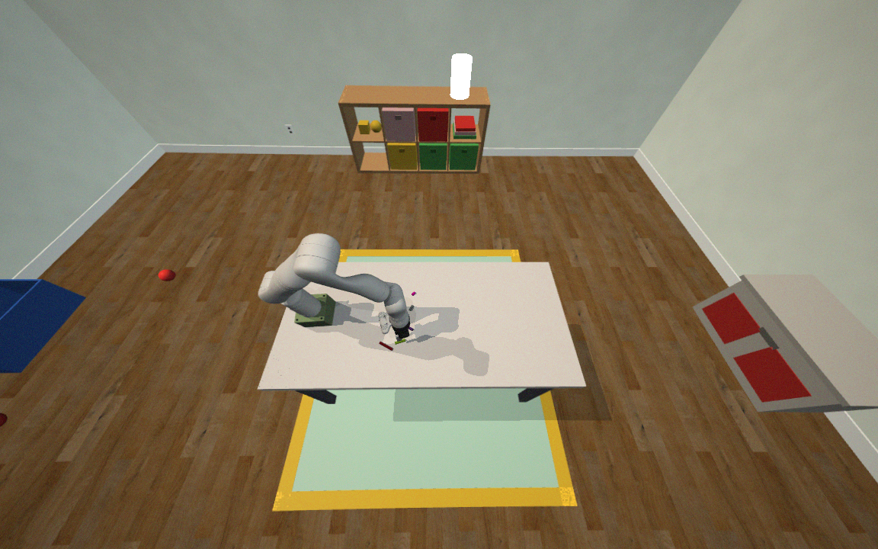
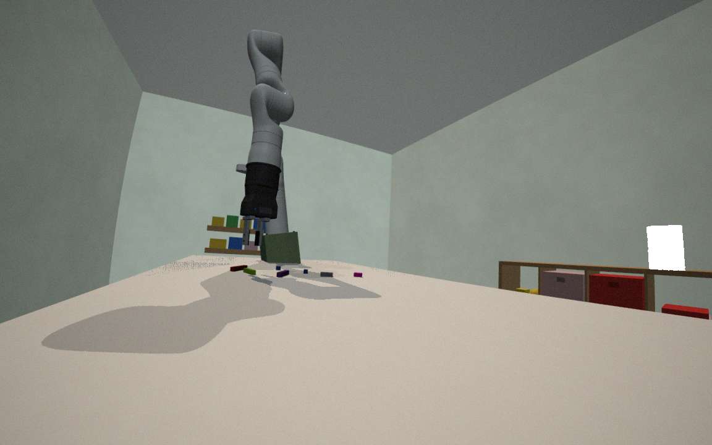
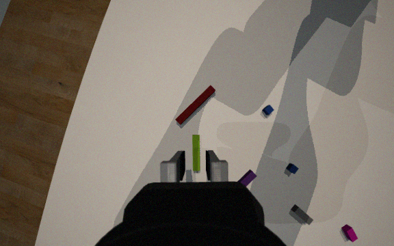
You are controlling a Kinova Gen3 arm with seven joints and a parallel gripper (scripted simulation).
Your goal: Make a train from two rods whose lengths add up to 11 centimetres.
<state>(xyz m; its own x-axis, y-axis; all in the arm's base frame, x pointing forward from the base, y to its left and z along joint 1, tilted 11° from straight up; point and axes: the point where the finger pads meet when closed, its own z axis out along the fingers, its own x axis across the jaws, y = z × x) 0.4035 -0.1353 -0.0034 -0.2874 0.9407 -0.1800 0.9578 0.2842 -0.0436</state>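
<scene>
A lime rod [image 3: 195, 152] [image 2: 249, 271] lies flat on the white table [image 1: 497, 306]. My gripper [image 3: 195, 160] [image 2: 251, 238] [image 1: 400, 334] hangs a little above it. The fingers are partly open, one on each side of the rod's near half, with a gap on both sides. A purple rod [image 3: 247, 178] [image 2: 282, 273] lies just to the right of the gripper, partly hidden under it in the wrist view. A red rod [image 3: 195, 104] [image 2: 238, 267] [image 1: 386, 346] lies at a slant just beyond the lime rod's far end.
Two blue cubes [image 3: 267, 109] [image 3: 291, 168], a grey rod [image 3: 301, 214] [image 2: 326, 274] and a magenta rod [image 3: 349, 233] [image 2: 357, 274] lie scattered to the right. The arm's green base block [image 1: 312, 317] [image 2: 280, 247] stands at the table's edge. The table's edge runs along the left in the wrist view.
</scene>
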